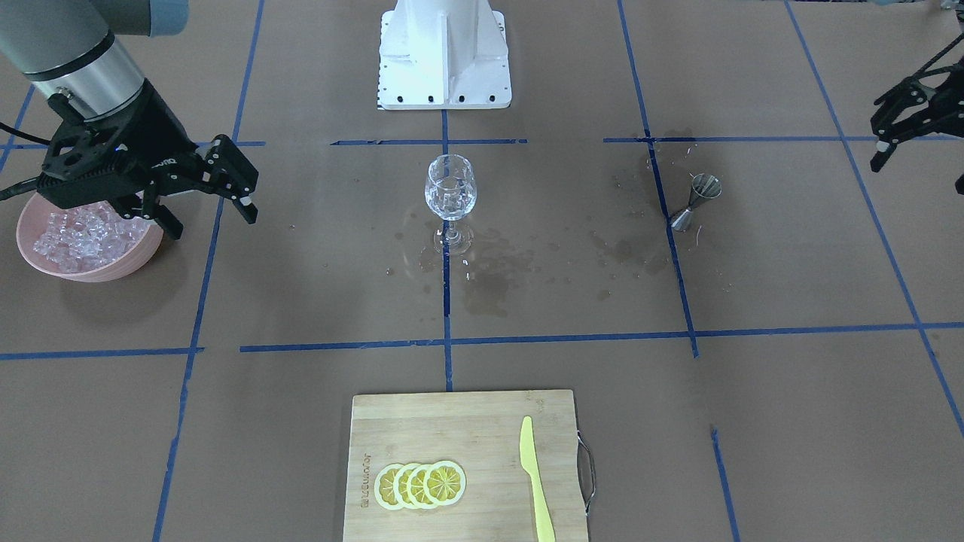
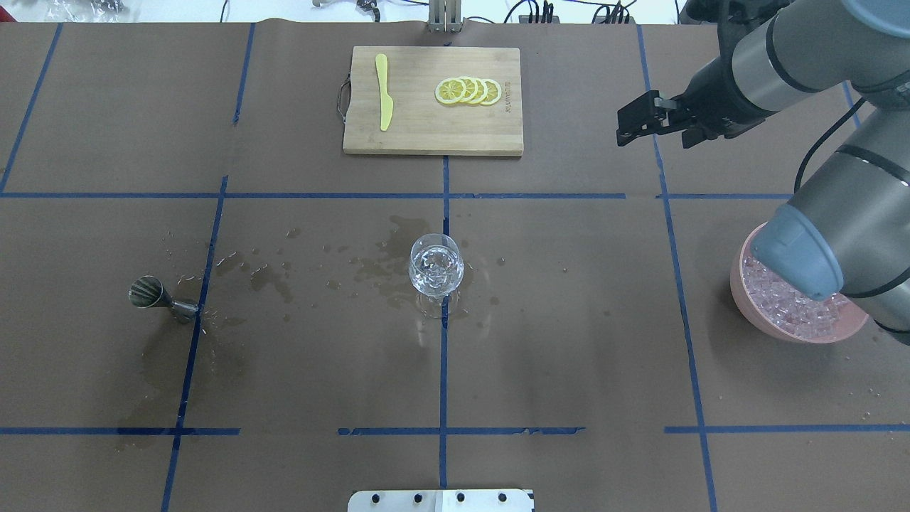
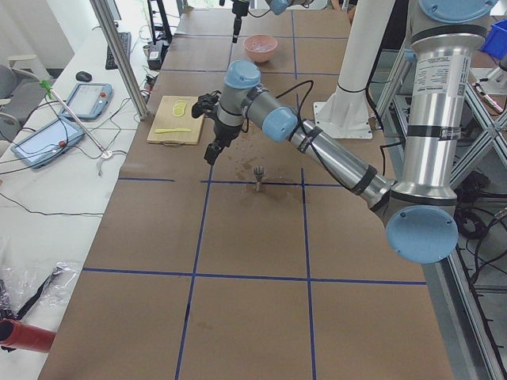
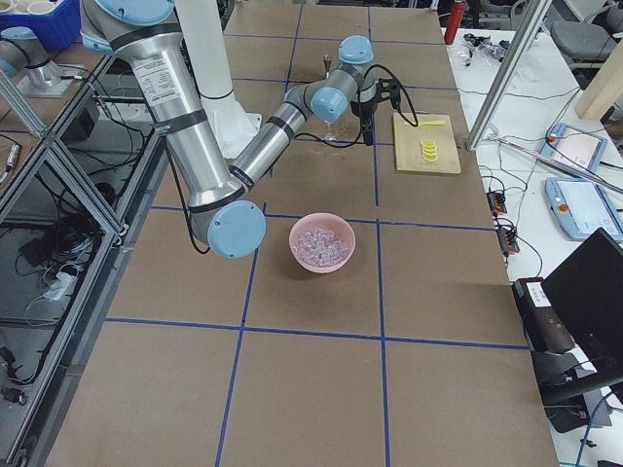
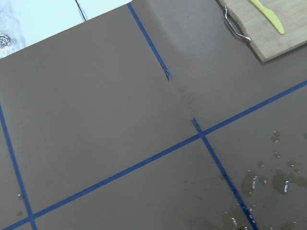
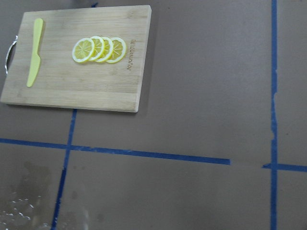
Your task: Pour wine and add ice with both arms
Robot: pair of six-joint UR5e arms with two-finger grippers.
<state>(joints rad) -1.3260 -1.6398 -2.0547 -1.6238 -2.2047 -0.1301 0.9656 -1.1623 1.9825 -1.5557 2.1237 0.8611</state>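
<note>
From the front, the right jaws (image 1: 212,222) seem to hang over the pink bowl (image 1: 113,271) of ice (image 1: 75,233). The right-side view shows that bowl on the counter (image 4: 438,292) well behind them, nearer the robot. They gape wide, empty. The left jaws (image 1: 880,132) stand apart too, holding nothing. The jigger (image 1: 694,203), leaning in the overhead view, stands upright from the left side, mouth up, between them and the glass (image 1: 450,192).

The wine glass (image 2: 436,267) stands mid-table (image 2: 569,320). The jigger (image 2: 165,300) lies toward the robot's left and the bowl (image 2: 764,323) holding ice (image 2: 789,309) toward its right. Beyond them, the cutting board (image 2: 426,128) bears the lemon slices (image 2: 469,91) and the knife (image 2: 384,92).
</note>
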